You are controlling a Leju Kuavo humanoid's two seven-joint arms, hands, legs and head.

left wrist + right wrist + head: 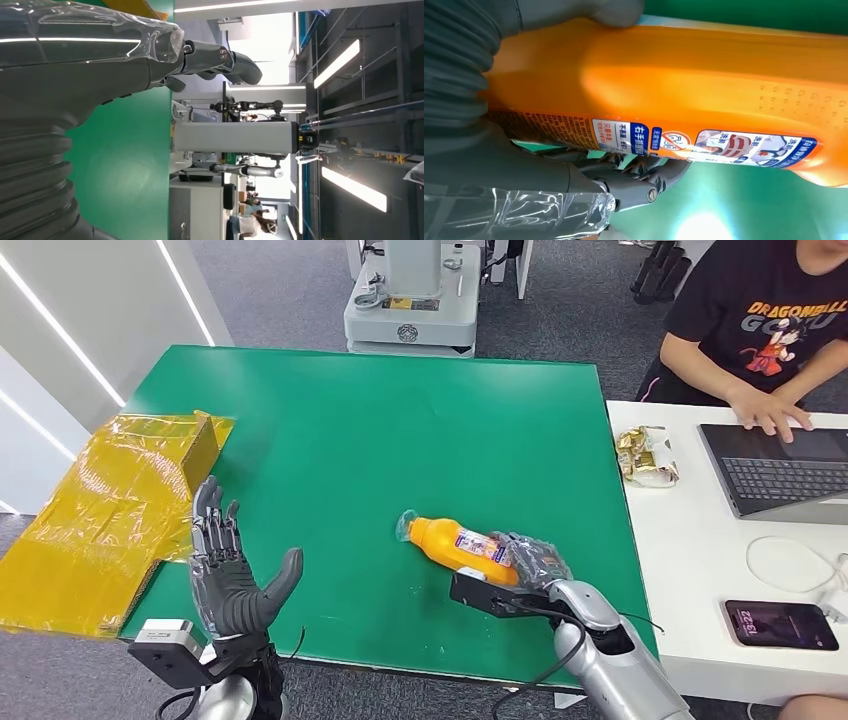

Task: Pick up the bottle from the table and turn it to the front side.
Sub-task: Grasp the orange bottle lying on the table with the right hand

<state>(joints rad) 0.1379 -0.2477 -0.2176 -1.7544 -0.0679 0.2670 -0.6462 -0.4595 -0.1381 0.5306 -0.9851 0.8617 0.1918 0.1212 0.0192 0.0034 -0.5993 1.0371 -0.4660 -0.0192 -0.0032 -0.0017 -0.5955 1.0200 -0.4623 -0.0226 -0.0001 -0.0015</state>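
— Head view, what was there?
— Saw one orange bottle (458, 543) lying on its side on the green bench (380, 430), clear cap end toward the middle. Right hand (530, 562) wrapped round the bottle's base end, fingers (527, 550) over the label, grasping it. Left hand (228, 575) raised at the near left corner, palm up, fingers spread, holding nothing. Beside it, one cardboard box covered in yellow tape (110, 510) hanging off the bench's left edge. Also one person (760, 330) at a white desk (690, 560) on the right, one laptop (790, 470), one phone (780, 624), one gold packet (647, 455).
— Left wrist view?
— Showed the left hand's fingers (220, 60) released, nearly straight over bare green bench, and a room beyond with a grey column (235, 137); no such depth from the head.
— Right wrist view?
— Caught the bottle close up, one printed label (704, 142) readable as blue and white panels, thumb (614, 10) pressed on one side, darker fingers (639, 167) clamped on the other. Could not tell whether the bottle rested on the bench or hung just above it.
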